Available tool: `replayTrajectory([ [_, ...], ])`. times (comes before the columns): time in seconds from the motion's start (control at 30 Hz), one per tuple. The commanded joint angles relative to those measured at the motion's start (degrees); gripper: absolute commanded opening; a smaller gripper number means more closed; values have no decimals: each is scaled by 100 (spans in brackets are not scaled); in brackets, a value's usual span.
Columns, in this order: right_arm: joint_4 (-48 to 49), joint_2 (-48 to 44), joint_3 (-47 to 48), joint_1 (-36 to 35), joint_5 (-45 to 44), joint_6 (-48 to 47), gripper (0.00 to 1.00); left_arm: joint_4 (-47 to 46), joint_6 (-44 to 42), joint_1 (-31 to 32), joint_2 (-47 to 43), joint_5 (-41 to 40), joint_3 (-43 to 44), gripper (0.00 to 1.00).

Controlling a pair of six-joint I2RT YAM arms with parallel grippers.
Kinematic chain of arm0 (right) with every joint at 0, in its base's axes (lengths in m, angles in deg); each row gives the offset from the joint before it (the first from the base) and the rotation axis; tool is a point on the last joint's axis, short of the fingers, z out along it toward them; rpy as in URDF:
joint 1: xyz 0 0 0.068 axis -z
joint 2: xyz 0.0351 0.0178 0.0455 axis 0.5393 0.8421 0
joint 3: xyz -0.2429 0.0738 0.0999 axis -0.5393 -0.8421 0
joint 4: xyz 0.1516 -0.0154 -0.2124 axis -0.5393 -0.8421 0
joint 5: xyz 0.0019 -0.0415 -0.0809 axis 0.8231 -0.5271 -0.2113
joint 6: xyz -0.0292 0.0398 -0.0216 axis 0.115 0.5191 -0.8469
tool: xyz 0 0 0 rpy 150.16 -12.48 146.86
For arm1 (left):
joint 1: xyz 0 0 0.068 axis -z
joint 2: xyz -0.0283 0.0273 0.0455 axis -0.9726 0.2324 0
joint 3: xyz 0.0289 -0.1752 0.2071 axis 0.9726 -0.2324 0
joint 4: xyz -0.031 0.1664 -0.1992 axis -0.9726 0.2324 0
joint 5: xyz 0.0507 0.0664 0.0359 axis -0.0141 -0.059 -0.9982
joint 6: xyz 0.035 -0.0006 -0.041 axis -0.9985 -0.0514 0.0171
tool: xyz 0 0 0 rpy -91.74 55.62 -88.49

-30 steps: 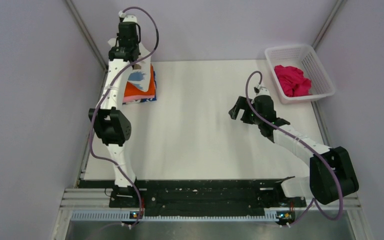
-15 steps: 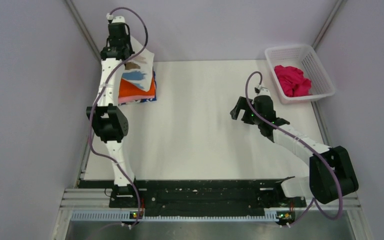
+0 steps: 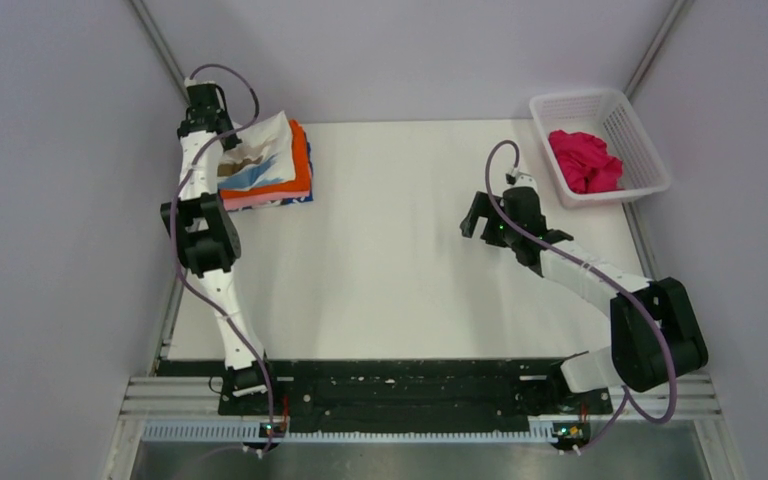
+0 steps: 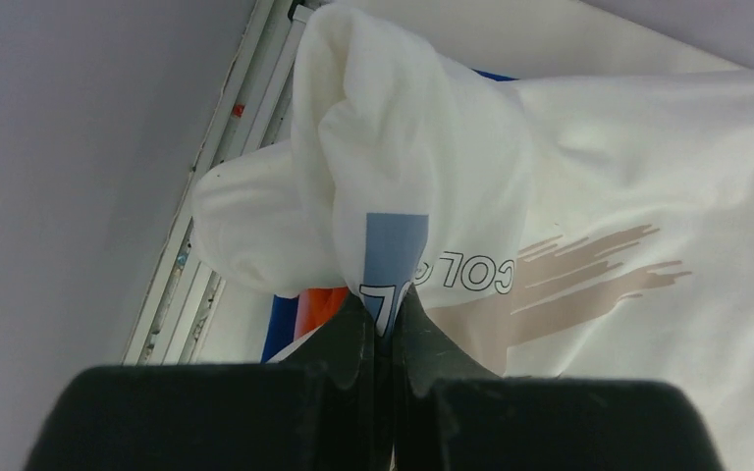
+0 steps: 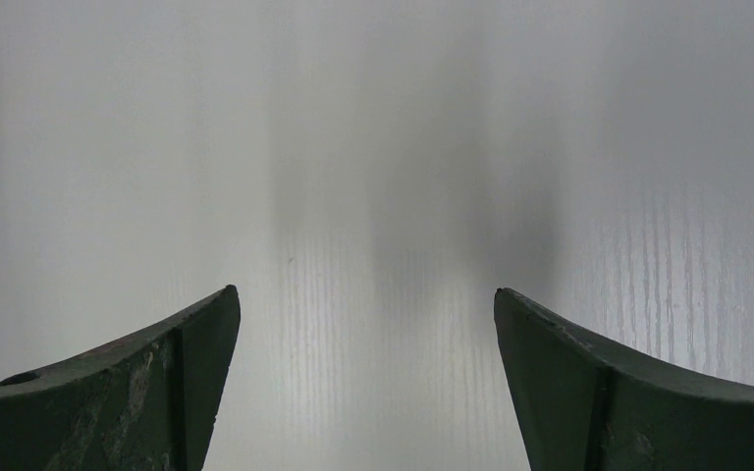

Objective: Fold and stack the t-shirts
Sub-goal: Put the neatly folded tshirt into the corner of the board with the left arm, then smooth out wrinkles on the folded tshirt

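The white printed t-shirt (image 3: 265,152) lies spread over a stack of folded shirts, an orange one (image 3: 303,172) with pink and blue edges (image 3: 278,201) under it, at the table's far left corner. My left gripper (image 4: 383,319) is shut on a bunched fold of the printed shirt (image 4: 589,196), near the corner post (image 3: 218,140). A crumpled magenta shirt (image 3: 585,160) fills the white basket (image 3: 560,102) at the far right. My right gripper (image 3: 480,218) hovers open over bare table; its fingers (image 5: 172,363) hold nothing.
The left wall and a metal frame rail (image 4: 206,235) run close beside the stack and my left gripper. White tabletop (image 3: 400,270) stretches between the two arms. The arm bases stand along the near edge (image 3: 400,395).
My left gripper has swung left and down toward the corner, drawing the printed shirt over the stack so it now lies wider. The right arm has barely moved.
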Motion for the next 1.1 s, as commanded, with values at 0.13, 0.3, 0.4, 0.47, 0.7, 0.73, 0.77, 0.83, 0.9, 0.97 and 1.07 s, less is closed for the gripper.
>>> replayTrajectory([
  [0.13, 77, 44, 321, 61, -138, -117, 99, -313, -3, -145, 240, 68, 16, 44],
  [0.3, -89, 59, 364, 58, -157, -133, 99, -132, 132, -146, 83, -536, 144, 99],
  [0.4, -97, 35, 366, 63, -167, -144, 99, -109, 189, -55, -220, -690, 98, 99],
  [0.47, -98, 24, 356, 59, -166, -144, 99, -138, 148, 107, -414, -1008, 65, 99],
  [0.7, -112, 19, 315, 64, -187, -170, 99, -212, -297, 971, -912, -1906, 12, 99],
  [0.73, -111, 24, 316, 62, -202, -176, 99, -220, -303, 1039, -942, -1685, 1, 99],
  [0.77, -109, 24, 306, 63, -220, -183, 99, -212, -258, 1073, -967, -1280, -10, 99],
  [0.83, -99, 22, 287, 66, -251, -187, 99, -174, -81, 1082, -942, -461, -28, 99],
  [0.9, -106, 32, 281, 67, -262, -200, 99, -132, 83, 1089, -855, 25, 15, 99],
  [0.97, -98, 32, 277, 62, -262, -225, 99, -144, 151, 1116, -759, 65, 36, 99],
  [1.07, -98, 37, 268, 63, -304, -247, 99, -136, 88, 1131, -595, 205, 60, 97],
])
